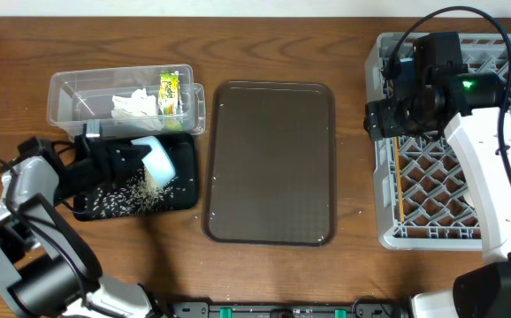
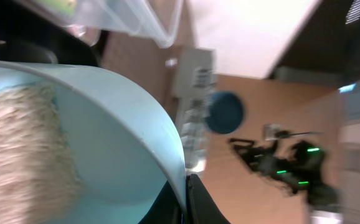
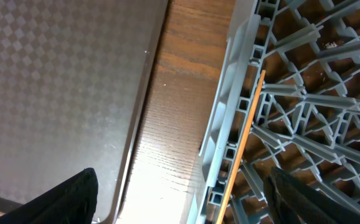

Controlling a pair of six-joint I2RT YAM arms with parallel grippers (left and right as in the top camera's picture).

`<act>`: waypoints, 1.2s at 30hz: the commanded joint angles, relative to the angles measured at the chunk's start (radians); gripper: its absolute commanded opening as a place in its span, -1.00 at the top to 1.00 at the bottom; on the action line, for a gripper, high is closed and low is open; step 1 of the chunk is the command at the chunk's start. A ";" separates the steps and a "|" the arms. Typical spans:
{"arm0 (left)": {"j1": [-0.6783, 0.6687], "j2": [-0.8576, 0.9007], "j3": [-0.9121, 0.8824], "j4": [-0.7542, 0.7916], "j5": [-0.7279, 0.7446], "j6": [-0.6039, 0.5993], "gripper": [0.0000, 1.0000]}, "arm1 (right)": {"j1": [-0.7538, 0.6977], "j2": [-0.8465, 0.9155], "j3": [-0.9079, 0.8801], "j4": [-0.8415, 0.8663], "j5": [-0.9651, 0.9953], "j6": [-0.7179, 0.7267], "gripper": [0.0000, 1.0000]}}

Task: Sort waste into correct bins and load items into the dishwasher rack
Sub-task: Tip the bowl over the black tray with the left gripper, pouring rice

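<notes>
Pale blue plastic cup (image 2: 105,118), tipped on its side, clamped in left fingers (image 1: 114,161) over shallow black rectangular tray (image 1: 187,190); loose white rice grains (image 1: 130,194) scattered in tray. Right fingers (image 3: 74,199) spread wide, empty, above grey lattice dishwasher rack (image 3: 304,106) edge, thin wooden chopstick (image 3: 245,137) lying inside.

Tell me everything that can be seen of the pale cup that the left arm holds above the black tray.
The pale blue cup looks like smooth plastic, with a plain wall and a thin rim. The left gripper is shut on it and holds it tipped over the black tray, just in front of the clear tub. The wrist view shows white rice grains inside it; from above, they spill from its mouth onto the tray.
</notes>
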 commanded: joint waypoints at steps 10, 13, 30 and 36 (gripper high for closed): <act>0.018 0.034 -0.003 -0.003 0.159 -0.050 0.88 | 0.008 0.004 -0.006 -0.003 0.006 -0.002 -0.68; 0.018 0.034 -0.003 -0.003 0.158 -0.085 0.88 | 0.008 0.004 -0.006 -0.003 0.006 -0.002 -0.68; 0.018 0.034 -0.003 0.084 -0.011 -0.280 0.88 | 0.008 0.004 -0.006 -0.005 0.006 -0.002 -0.68; 0.015 0.032 -0.001 0.070 0.096 -0.190 0.87 | 0.008 0.004 -0.006 -0.007 0.006 -0.002 -0.68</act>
